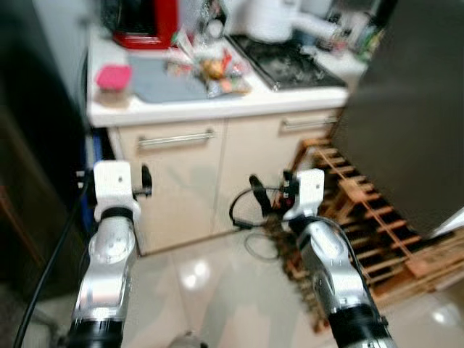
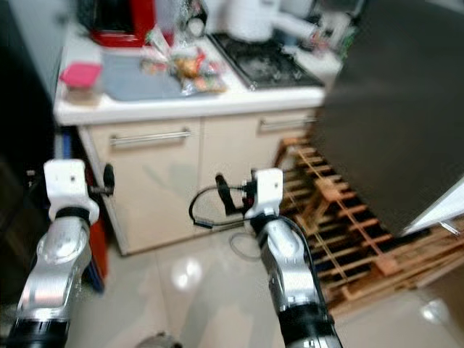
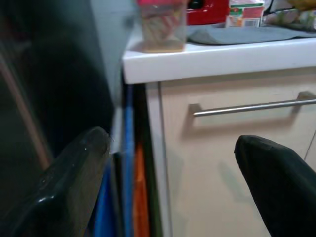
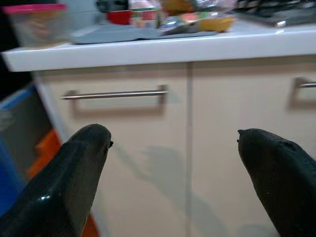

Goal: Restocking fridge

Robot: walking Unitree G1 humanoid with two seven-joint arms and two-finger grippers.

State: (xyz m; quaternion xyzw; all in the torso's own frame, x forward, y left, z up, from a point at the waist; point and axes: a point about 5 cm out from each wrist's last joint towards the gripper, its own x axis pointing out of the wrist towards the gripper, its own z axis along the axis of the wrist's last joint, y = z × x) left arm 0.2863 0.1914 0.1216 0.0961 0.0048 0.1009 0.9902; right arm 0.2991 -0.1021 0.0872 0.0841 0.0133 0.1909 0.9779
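White laminate worktop point(image 1: 217, 107) carries the stock: a clear plastic tub with a pink lid point(image 1: 114, 84) near its left front corner, and a heap of wrapped food packets point(image 1: 212, 72) further along, on a grey rectangular mat point(image 1: 165, 78) and short of the black gas hob point(image 1: 284, 61). Left gripper point(image 3: 173, 187) and right gripper point(image 4: 175, 182) both hang below the front edge, facing the cream cupboard doors with steel bar handles point(image 4: 116, 94), fingers spread wide and empty. Judgement: close on the counter squarely, raise one arm above the edge (the views are blurred, so settle first), and take the tub by its side walls, avoiding the loose packets.
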